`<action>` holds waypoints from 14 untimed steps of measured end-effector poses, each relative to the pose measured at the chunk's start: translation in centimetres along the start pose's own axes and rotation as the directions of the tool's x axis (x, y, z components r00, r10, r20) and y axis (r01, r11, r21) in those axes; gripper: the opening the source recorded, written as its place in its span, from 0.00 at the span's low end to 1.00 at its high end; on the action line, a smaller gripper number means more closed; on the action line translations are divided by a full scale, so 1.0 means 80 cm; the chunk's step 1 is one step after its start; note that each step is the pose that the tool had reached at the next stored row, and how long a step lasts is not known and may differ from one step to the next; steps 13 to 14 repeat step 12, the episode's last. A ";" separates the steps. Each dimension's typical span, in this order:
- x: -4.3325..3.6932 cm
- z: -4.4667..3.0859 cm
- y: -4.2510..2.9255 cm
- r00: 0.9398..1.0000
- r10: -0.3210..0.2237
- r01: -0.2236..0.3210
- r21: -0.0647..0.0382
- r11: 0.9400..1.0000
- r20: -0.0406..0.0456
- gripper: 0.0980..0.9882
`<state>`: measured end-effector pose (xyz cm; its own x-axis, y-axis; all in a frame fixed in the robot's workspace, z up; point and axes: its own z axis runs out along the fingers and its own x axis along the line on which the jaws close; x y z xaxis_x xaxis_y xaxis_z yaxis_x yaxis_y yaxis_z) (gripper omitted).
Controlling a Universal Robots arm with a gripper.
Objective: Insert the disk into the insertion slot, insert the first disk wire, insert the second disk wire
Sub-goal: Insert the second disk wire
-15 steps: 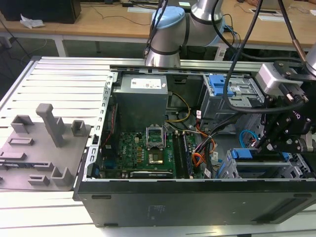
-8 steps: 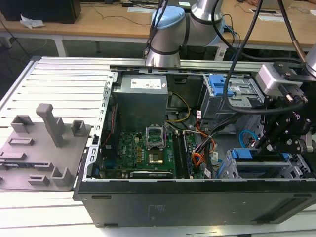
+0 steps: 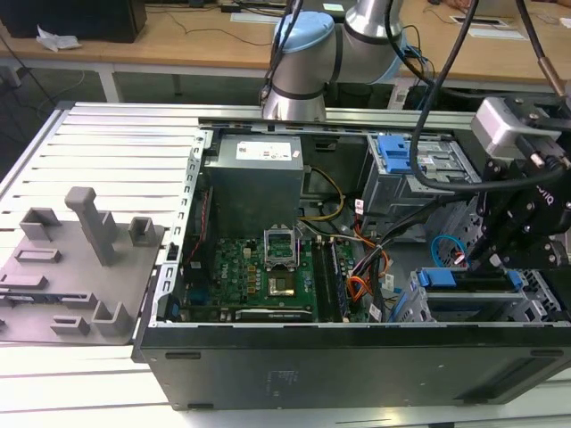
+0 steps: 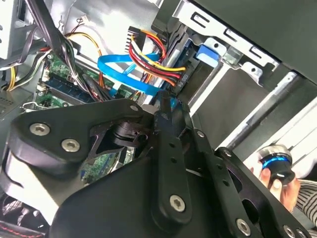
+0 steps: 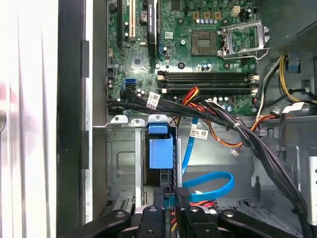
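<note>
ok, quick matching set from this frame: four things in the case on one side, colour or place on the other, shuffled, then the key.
Things:
1. second disk wire
2. CPU socket
3. grey fixture plate
4. power supply

Descriptions:
A. outside the case, at the exterior view's left
B. light blue, curved in a loop
C. grey box at the case's far side in the exterior view
D. bare, on the green motherboard, metal frame open

Pairs: 1-B, 2-D, 3-A, 4-C

Black cable bundles (image 5: 247,139) and the looping second disk wire (image 5: 210,186) are crowding the gap beside the insertion slot (image 5: 124,163); the motherboard (image 5: 198,44) is lying open above.
</note>
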<state>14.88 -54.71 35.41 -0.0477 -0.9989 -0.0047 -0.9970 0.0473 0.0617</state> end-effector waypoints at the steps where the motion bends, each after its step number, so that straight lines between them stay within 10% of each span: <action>1: 0.000 -0.0022 0.0001 1.000 0.000 0.000 0.000 1.000 0.000 0.14; 3: 0.000 -0.0143 0.0015 1.000 0.000 0.000 0.001 1.000 0.000 0.01; 6: 0.001 -0.0136 0.0146 1.000 0.000 0.000 0.003 1.000 0.004 0.01; 14: 0.001 -0.0135 0.0156 1.000 0.000 0.000 0.003 1.000 0.005 0.01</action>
